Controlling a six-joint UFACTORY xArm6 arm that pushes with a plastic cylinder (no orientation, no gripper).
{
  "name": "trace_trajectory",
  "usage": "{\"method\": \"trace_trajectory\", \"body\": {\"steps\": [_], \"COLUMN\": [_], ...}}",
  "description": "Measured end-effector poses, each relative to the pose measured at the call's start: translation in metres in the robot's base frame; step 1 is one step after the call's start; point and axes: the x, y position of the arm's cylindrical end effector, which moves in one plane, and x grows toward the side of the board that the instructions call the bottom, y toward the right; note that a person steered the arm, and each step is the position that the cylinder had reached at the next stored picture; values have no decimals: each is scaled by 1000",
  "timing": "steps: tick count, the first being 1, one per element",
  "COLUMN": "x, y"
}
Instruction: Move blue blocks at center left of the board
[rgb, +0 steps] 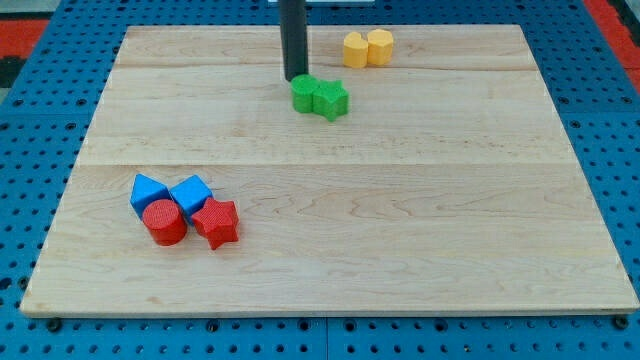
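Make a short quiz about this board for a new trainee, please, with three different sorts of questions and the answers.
1. True or false: my tip touches a blue block.
2. Which blocks lie nearest my tip? A) the yellow pair B) the green pair C) the red star
3. Fill in: the two blue blocks lie in the view's lower ____ part of the board.

Key: 1 false, my tip stands by the green pair near the view's top; 2 B; 3 left.

Straight dark grey rod, smooth, round; my tip (297, 79) blunt.
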Motion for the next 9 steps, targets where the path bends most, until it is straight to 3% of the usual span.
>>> {"method": "trace_trajectory", "body": {"steps": [1,2,3,4,7,9], "x": [2,6,46,103,176,196], "y": [12,-43,-96,-102,-75,-80]}}
